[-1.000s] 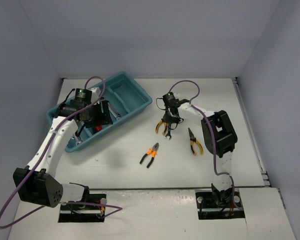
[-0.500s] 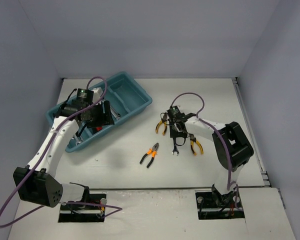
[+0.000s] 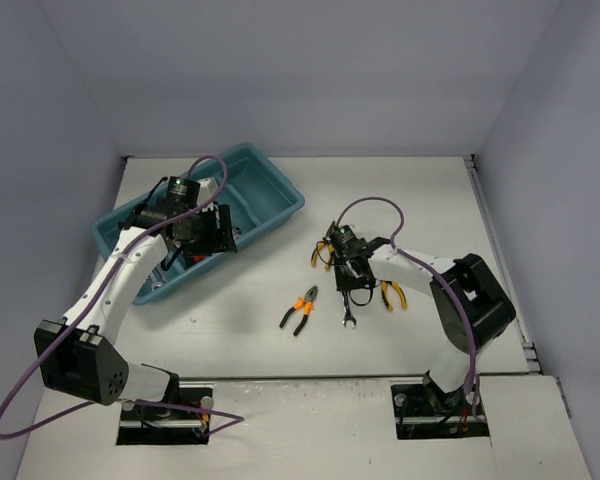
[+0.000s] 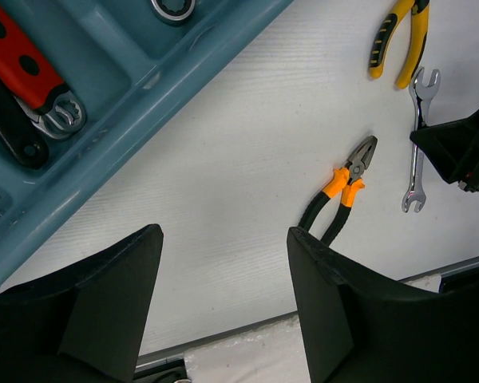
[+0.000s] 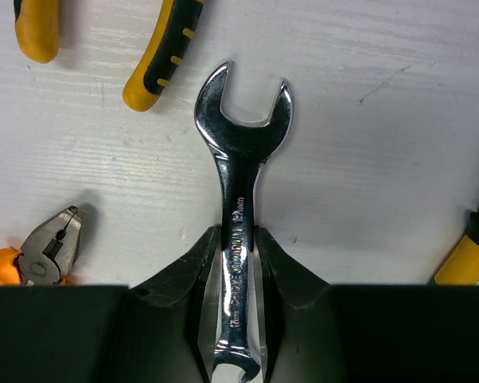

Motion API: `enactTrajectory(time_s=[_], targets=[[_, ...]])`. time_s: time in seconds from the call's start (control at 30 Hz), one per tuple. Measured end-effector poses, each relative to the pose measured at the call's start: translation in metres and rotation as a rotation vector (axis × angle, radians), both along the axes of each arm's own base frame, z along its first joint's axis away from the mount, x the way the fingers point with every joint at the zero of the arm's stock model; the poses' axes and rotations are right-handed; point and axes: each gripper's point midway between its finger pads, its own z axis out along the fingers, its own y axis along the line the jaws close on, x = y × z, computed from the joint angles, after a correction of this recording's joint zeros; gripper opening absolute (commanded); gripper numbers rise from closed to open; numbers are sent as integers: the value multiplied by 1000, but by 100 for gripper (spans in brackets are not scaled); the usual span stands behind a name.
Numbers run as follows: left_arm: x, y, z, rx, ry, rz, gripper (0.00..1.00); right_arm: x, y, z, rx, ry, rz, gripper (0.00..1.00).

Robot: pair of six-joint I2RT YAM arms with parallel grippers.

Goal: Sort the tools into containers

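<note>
My right gripper [image 3: 349,288] is shut on a silver open-ended wrench [image 5: 241,152] by its shank, low over the white table. The wrench's free end [image 3: 348,320] points to the near edge. Orange-and-black pliers [image 3: 300,309] lie to its left. Yellow-handled pliers lie at the gripper's far left [image 3: 322,254] and at its right [image 3: 390,293]. The teal tray [image 3: 270,190] is at the far left. It holds a red-handled adjustable wrench [image 4: 22,57], a black-handled one [image 4: 8,128] and silver wrenches. My left gripper [image 4: 223,239] is open and empty above the table by the tray's near rim.
The table's near edge [image 4: 431,267] runs just below the orange pliers. Grey walls close the table on the left, the back and the right. A purple cable loops above each arm.
My right gripper has carried the silver wrench toward the near edge, past the yellow pliers. My left gripper has barely moved.
</note>
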Motion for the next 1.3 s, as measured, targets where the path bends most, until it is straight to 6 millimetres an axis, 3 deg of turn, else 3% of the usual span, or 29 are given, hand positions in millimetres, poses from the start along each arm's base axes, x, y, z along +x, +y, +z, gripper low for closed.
enactTrajectory(time_s=[0.23, 0.3, 0.33, 0.37, 0.67, 1.03, 1.3], targets=[[2, -4, 5, -6, -12, -11, 61, 0, 1, 0, -9, 30, -25, 22], [1, -5, 5, -6, -12, -14, 61, 0, 1, 0, -12, 36, -29, 16], [1, -5, 4, -6, -11, -15, 61, 0, 1, 0, -16, 39, -30, 3], [1, -6, 4, -6, -10, -17, 61, 0, 1, -1, -23, 43, -31, 1], [-1, -15, 4, -18, -6, -37, 61, 1, 2, 0, -45, 66, -19, 0], [5, -64, 8, -185, -49, -72, 61, -10, -4, 11, -78, 75, 58, 0], [12, -101, -22, -292, -20, -73, 61, -4, 5, 48, -6, -23, 111, 0]])
